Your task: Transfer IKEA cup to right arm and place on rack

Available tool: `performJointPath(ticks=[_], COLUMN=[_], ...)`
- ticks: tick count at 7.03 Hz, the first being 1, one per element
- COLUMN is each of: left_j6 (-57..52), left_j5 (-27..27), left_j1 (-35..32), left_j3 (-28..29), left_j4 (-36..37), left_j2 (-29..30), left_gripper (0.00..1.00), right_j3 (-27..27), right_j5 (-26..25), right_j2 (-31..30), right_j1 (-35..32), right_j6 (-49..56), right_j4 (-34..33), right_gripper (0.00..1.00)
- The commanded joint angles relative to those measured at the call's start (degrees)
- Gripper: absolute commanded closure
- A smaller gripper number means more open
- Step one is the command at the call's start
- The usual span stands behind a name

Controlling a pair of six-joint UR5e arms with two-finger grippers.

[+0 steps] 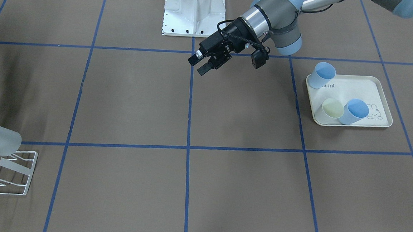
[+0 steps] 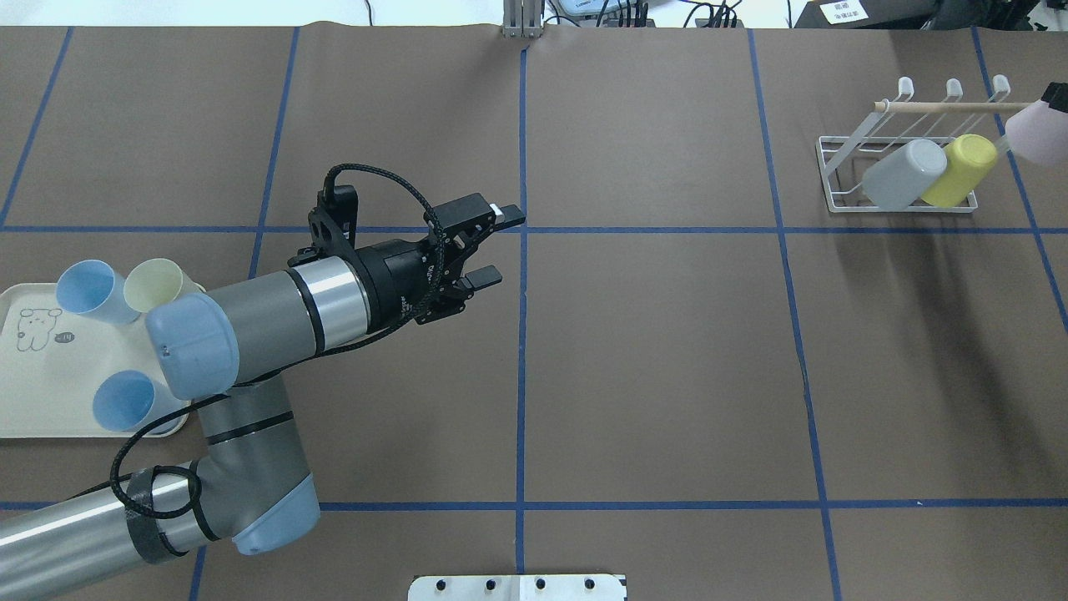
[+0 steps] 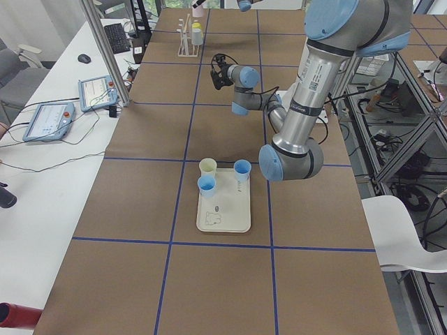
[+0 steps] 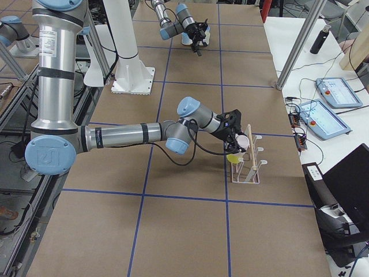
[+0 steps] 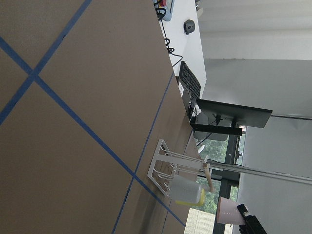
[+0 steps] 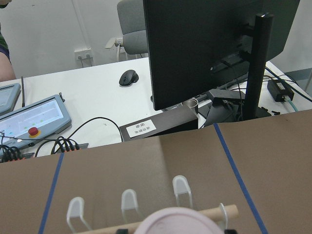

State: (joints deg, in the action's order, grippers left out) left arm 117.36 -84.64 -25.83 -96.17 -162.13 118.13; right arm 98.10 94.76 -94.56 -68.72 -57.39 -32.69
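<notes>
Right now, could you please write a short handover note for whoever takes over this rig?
Left gripper: open, empty, over mid-table.
Right gripper: shut on the pink cup, held in the air by the rod end of the rack, not on a prong.
Rack: grey cup and yellow cup hang on it.
Tray: two blue cups and a cream cup.
Done: pink cup is with the right arm.
Left: set it on the rack and release.
</notes>
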Motion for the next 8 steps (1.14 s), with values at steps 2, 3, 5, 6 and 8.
performJointPath(ticks=[2, 3, 5, 6, 8], left_j6=[0.0, 0.1, 0.0, 0.0, 0.0], left_j5=[0.1, 0.0, 0.0, 0.0, 0.0], left_j1=[0.0, 0.1, 0.1, 0.1, 0.0], left_j3=[0.0, 0.0, 0.0, 0.0, 0.0], left_j4=[0.0, 0.0, 0.0, 0.0, 0.0], left_j2=[-0.5, -0.5, -0.5, -0.5, -0.5], left_gripper=[0.0, 0.0, 0.0, 0.0, 0.0], right_j3=[-4.5, -4.9, -6.2, -6.6, -7.2], right_j5=[-0.3, -0.3, -0.4, -0.4, -0.5], right_j2=[2.3, 2.3, 2.3, 2.3, 2.3], right_j1=[-0.2, -0.2, -0.2, -0.2, -0.1], right_j6=[0.3, 0.3, 0.3, 0.3, 0.3], right_j4=[0.1, 0.2, 0.2, 0.2, 0.3], right_gripper=[0.77, 0.77, 0.77, 0.77, 0.77])
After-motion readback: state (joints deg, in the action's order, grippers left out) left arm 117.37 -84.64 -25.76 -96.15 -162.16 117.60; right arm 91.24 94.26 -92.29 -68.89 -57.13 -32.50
